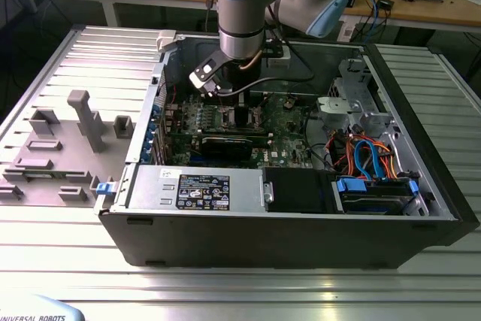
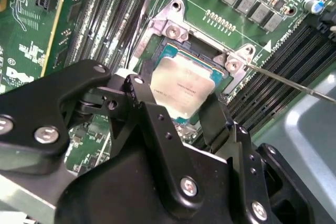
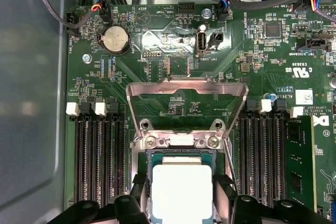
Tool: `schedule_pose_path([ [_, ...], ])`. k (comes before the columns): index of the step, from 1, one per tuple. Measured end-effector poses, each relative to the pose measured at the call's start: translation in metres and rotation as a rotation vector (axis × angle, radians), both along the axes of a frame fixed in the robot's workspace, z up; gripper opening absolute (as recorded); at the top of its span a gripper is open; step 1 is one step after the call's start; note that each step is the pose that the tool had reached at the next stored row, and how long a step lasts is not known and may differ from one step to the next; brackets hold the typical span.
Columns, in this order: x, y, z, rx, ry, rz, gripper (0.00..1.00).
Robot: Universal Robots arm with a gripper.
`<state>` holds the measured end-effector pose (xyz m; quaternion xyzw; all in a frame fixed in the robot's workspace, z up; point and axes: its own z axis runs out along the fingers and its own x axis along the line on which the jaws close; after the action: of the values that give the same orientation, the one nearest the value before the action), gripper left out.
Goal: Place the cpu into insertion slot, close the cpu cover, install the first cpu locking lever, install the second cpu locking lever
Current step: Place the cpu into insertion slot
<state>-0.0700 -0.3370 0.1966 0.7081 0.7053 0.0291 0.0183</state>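
Gripper pinches the cpu at the insertion slot, fingers hiding its sides.

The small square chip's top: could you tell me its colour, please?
Silver-grey; the small flat square chip shows best in the second wrist view.

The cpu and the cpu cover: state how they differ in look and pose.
The cpu is a solid plate with a plain silver-grey top; the cpu cover is an open frame, with green board showing through its window. The cpu lies flat over the insertion slot; the cpu cover stands swung open, away from the slot and hinged at its edge. Both are silvery metal and roughly square.
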Motion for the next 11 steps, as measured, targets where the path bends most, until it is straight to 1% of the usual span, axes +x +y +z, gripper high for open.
schedule_pose_path([
  [1, 0.0001, 0.0000, 0.0015, -0.0003, 0.0007, 0.000, 0.61],
  [2, 0.0002, -0.0001, 0.0040, -0.0005, 0.0026, 0.000, 0.61],
  [4, 0.0004, -0.0001, 0.0066, -0.0006, 0.0064, 0.000, 0.61],
  [7, 0.0012, -0.0001, 0.0117, -0.0006, 0.0159, -0.001, 0.61],
  [9, 0.0021, -0.0001, 0.0140, -0.0006, 0.0248, -0.002, 0.61],
  [10, 0.0030, 0.0000, 0.0151, -0.0004, 0.0306, -0.002, 0.59],
  [11, 0.0041, -0.0001, 0.0163, -0.0005, 0.0381, -0.002, 0.53],
])
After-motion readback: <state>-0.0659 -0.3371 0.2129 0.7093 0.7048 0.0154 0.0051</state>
